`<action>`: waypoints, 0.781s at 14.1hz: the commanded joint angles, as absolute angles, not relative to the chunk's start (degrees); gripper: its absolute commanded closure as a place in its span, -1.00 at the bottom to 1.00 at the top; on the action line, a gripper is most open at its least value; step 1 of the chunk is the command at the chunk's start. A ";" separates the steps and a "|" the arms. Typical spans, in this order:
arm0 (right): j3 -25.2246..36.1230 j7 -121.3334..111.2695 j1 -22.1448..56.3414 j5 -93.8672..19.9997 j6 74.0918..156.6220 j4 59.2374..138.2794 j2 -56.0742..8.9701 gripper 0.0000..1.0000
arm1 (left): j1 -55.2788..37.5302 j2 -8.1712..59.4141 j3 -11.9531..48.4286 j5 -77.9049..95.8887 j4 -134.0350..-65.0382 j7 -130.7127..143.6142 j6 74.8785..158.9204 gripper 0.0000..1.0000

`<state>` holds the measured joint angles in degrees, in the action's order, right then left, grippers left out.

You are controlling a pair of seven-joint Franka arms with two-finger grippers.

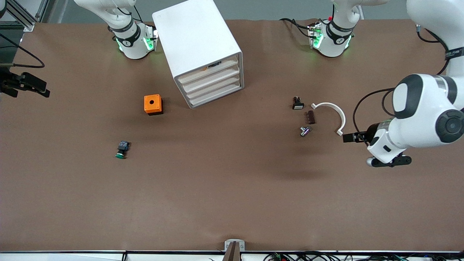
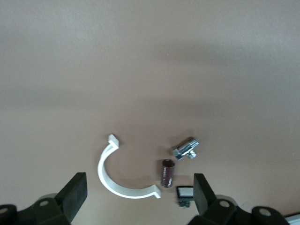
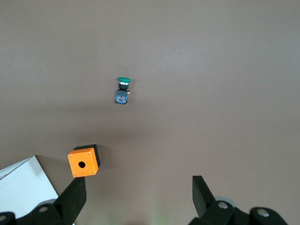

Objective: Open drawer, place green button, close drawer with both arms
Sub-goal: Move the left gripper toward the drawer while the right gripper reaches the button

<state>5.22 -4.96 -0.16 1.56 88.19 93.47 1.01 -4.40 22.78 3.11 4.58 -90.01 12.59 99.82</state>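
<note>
Lying on its side on the matte brown worktop, nearest the camera and toward the right arm's end, is the button, a round green cap on a blocky black body. At its 1 o'clock sits an orange cube with a round hole in its top. Toward the left arm's end, the left pincer hovers with fingers spread wide and empty, over the worktop beside a curved white plastic clip, a shiny metal fitting, a dark ribbed cylinder and a small black part with a white face. Farther still, the boxy white cabinet shows three stacked fronts; the drawer, lowest, is shut. Near the table's edge, the right pincer hangs open, holding nothing.
</note>
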 commanded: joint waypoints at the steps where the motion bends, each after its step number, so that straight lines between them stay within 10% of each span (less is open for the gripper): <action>1: 4.92 -5.71 -1.23 2.11 88.68 90.88 -3.24 -1.00 | -8.42 24.08 3.08 4.83 -88.86 22.11 99.93 -1.00; 11: 5.19 -2.29 -5.10 -4.22 101.92 102.27 -5.63 -1.00 | -20.12 28.65 3.08 15.80 -86.66 56.22 93.87 -1.00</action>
<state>5.82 -3.35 -3.37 -2.18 97.33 96.30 -7.11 -19.04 26.92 3.43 11.88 -88.88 51.50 96.02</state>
